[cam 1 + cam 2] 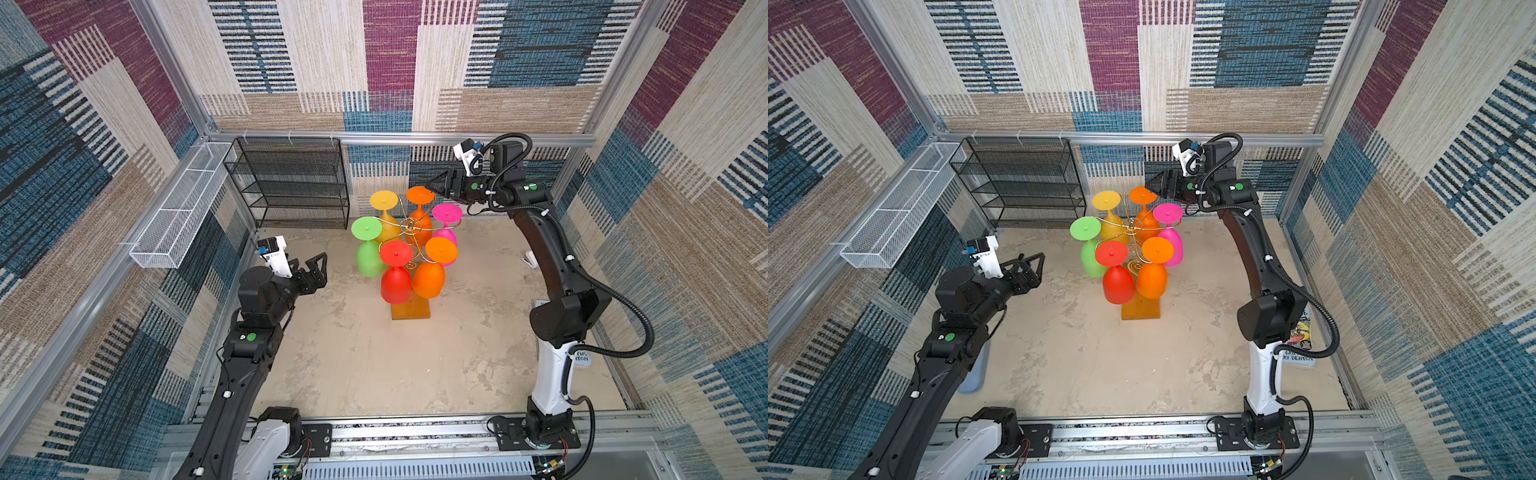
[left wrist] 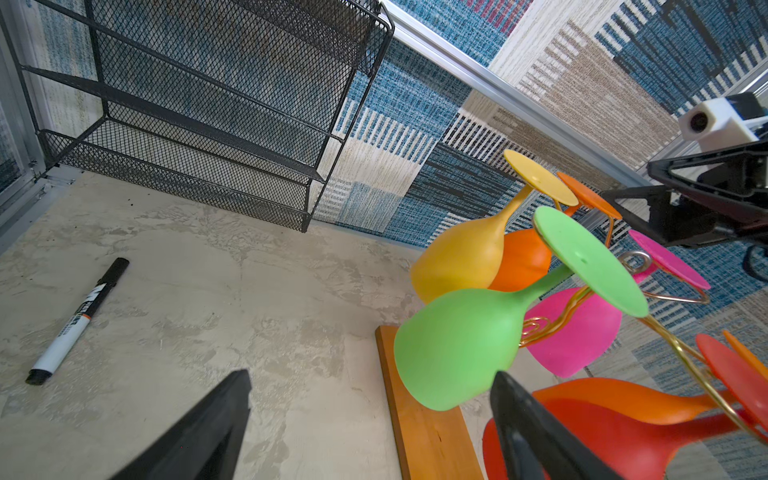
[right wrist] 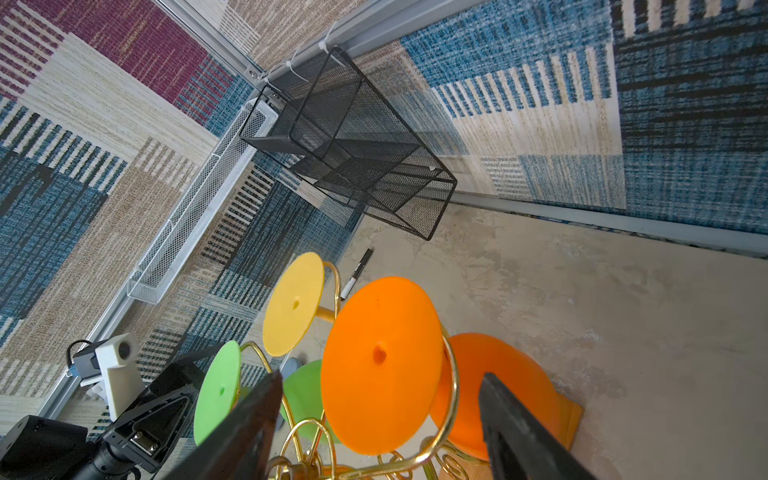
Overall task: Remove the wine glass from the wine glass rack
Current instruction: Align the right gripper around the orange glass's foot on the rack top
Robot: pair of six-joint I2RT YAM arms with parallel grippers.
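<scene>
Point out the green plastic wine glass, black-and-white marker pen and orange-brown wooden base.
Green wine glass (image 2: 457,353): left wrist view, bowl.
Marker pen (image 2: 79,321): left wrist view, barrel.
Wooden base (image 1: 410,309): a top view, front.

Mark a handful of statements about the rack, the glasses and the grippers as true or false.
1. The green glass hangs upside down on the wine glass rack. True.
2. The left gripper is shut on the green glass. False: its jaws stand open and hold nothing.
3. The right gripper is open, with its fingers on either side of the rear orange glass at its foot. True.
4. The marker stands upright on the table. False: it lies flat.
5. The pink glass is off the rack. False: it hangs there.
</scene>
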